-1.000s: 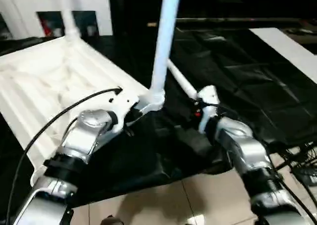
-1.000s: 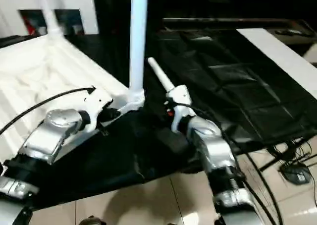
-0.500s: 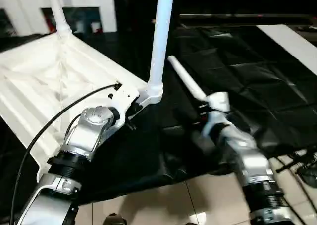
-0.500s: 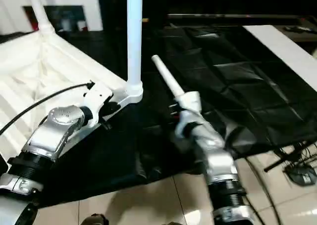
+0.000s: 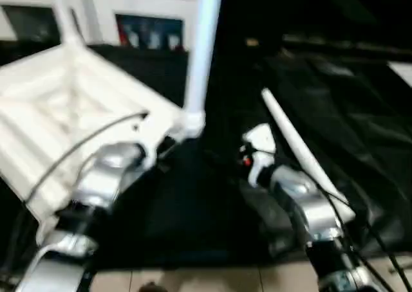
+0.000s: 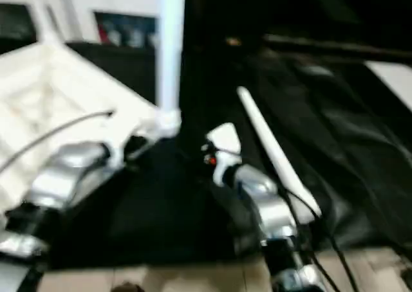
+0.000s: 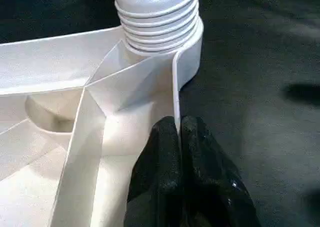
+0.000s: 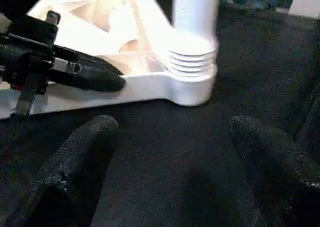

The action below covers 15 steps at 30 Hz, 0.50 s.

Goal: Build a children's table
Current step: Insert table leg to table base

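Note:
The white tabletop (image 5: 58, 112) lies with its ribbed underside up on the black cloth. One white leg (image 5: 201, 41) stands upright in its near corner socket (image 7: 165, 42), and another leg (image 5: 63, 15) rises at the far corner. A loose leg (image 5: 302, 157) lies on the cloth beside my right forearm. My left gripper (image 7: 179, 132) is shut on the tabletop's thin rim just below that near socket. My right gripper (image 8: 175, 142) is open a short way in front of the socket (image 8: 192, 74), nothing between its fingers (image 8: 85, 152).
The black-draped work table (image 5: 360, 112) stretches to the right, and its front edge runs just below my arms with tiled floor (image 5: 257, 282) beneath. Cables (image 5: 386, 253) hang by my right forearm. White cabinets (image 5: 129, 2) stand behind.
The camera has shifted. My right arm has swung left, off the loose leg, which now lies to its right. The left gripper keeps its hold on the rim.

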Tool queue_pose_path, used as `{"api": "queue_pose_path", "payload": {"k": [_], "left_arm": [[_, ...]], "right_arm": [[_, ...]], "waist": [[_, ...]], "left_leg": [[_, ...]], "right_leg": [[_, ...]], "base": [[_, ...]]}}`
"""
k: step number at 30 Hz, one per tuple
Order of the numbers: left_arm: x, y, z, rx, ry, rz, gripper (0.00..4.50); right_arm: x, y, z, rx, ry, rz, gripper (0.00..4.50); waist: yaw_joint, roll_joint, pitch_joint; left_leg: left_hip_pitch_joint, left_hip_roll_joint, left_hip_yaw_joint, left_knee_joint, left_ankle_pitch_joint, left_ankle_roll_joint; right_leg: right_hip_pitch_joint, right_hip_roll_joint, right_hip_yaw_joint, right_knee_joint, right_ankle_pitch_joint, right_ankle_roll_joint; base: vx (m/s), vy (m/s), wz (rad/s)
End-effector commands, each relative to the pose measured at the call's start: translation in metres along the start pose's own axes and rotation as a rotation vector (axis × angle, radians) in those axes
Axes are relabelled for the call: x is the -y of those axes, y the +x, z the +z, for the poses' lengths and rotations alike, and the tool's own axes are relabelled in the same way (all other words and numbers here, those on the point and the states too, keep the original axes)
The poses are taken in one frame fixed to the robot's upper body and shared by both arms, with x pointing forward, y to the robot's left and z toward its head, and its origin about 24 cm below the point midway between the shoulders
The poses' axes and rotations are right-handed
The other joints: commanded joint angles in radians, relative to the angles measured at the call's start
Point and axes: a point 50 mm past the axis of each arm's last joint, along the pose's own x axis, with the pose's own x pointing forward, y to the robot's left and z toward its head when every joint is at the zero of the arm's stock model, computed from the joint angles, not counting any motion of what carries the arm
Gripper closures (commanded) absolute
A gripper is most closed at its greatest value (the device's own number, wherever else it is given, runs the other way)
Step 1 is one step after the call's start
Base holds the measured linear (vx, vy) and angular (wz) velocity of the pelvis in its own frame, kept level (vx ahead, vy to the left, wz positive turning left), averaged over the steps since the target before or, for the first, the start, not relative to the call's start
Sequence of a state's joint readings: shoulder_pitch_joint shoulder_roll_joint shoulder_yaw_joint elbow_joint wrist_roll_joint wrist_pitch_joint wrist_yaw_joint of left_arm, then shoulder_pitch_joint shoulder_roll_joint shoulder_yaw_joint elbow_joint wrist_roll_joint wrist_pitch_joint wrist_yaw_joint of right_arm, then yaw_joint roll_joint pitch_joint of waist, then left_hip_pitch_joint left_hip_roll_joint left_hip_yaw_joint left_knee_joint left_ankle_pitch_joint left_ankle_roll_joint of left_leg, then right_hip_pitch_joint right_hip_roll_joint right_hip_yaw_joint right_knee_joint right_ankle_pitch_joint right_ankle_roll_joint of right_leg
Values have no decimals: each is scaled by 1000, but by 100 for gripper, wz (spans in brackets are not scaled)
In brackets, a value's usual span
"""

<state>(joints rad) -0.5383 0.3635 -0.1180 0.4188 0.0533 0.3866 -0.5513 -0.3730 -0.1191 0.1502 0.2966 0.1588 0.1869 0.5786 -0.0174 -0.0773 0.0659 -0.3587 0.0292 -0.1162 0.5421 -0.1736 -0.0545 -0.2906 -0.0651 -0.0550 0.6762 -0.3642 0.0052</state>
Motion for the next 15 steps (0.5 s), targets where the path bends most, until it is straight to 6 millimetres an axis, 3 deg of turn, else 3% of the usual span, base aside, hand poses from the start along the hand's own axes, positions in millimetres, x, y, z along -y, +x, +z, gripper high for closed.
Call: {"api": "queue_pose_path", "payload": {"k": [1,2,3,4,5,6,7,8,9,10,11,12,13,14,15], "left_arm": [[8,3,18,80,28,-28,450],[8,3,18,84,27,-28,450],[9,2,18,79,33,-34,450],[9,2,17,73,45,-36,450],[9,2,16,68,53,-37,450],[9,2,16,66,56,-42,450],[10,2,15,61,62,-54,450],[12,1,13,65,81,-90,450],[13,0,13,75,80,-105,450],[13,0,13,83,78,-113,450],[15,-1,13,84,94,-142,450],[18,-2,13,83,116,-182,450],[22,-4,13,90,155,-246,450],[25,-4,13,95,166,-273,450],[27,-6,13,102,176,-299,450]], "right_arm": [[6,-5,2,9,-9,-10,56],[6,-7,3,22,27,-11,56],[7,-8,3,27,34,-6,56],[7,-9,3,28,28,4,56],[7,-10,4,27,18,12,56],[7,-10,4,25,13,16,56],[6,-11,3,20,3,26,56],[6,-13,3,17,-4,45,56],[6,-15,4,21,-10,55,56],[6,-16,5,24,-13,61,56],[7,-19,7,33,-23,68,56],[9,-22,9,41,-30,82,56],[11,-25,11,41,-37,106,56],[11,-27,12,40,-38,114,56],[12,-28,12,36,-39,122,38]], "waist": [[56,-36,-73],[86,-19,-71],[117,-9,-66],[127,-3,-74],[117,45,-99],[74,86,-125],[59,85,-120],[49,52,-116],[63,26,-112],[79,6,-107],[87,-36,-92],[94,-38,-91],[92,-16,-93],[90,-14,-92],[92,0,-84]], "left_leg": [[-91,-2,68,87,-16,374],[-144,50,156,172,-123,262],[-143,73,180,143,-43,174],[-137,84,187,110,31,164],[-45,142,161,49,297,259],[92,202,92,83,524,367],[208,301,-33,89,1180,629],[171,270,-29,113,1499,519],[94,153,28,105,1398,340],[48,84,73,110,1176,260],[-5,40,153,102,592,223],[-8,53,173,92,379,217],[-12,107,196,46,86,168],[-19,117,202,32,62,152],[-10,138,218,16,-30,130]], "right_leg": [[130,-134,103,-179,206,116],[196,-164,163,-173,472,126],[193,-109,108,-142,695,116],[196,-72,76,-109,809,111],[147,20,-26,-2,907,153],[10,25,-59,65,657,144],[-147,-28,0,86,137,139],[-175,-69,70,61,240,164],[-147,-50,92,-13,447,127],[-132,-49,99,-71,572,92],[-97,-82,104,-95,673,82],[-87,-96,103,-110,617,50],[-64,-97,87,-100,420,-115],[-55,-89,77,-98,368,-147],[-71,-79,61,-102,253,-196]], "base": [[170,-83,75],[238,-32,44],[238,-32,44],[155,-10,4],[105,5,-12],[105,5,-12],[50,-26,-36],[-138,39,-47],[-138,39,-47],[-289,120,-7],[-252,121,46],[-252,121,46],[-136,44,35],[-68,-31,12],[-68,-31,12]]}}
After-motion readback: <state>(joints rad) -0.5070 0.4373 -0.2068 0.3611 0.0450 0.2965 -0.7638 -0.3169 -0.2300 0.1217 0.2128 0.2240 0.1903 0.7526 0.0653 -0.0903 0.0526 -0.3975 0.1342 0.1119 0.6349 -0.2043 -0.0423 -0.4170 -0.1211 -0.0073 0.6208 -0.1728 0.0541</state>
